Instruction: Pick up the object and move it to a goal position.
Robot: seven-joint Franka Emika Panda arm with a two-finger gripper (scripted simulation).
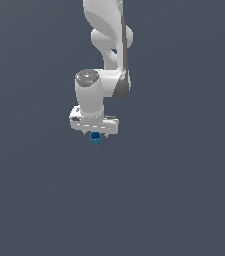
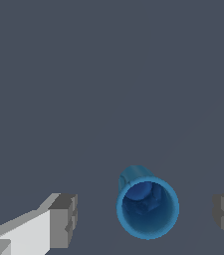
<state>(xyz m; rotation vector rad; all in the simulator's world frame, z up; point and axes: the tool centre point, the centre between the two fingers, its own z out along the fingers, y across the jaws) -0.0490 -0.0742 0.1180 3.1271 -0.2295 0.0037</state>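
One blue cup-like object (image 2: 148, 208), one end effector (image 2: 146, 216).

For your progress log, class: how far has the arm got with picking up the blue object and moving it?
Done: the gripper is positioned around the blue cup-like object. In hand: the fingers stand apart, with gaps on both sides, so no grasp yet. Left: closing, lifting and carrying; no goal marker is visible.

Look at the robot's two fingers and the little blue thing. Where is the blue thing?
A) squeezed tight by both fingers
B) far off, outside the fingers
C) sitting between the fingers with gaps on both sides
C: in the wrist view the blue object, which looks like a hollow cup, sits between the fingers of the end effector with grey gaps on both sides.
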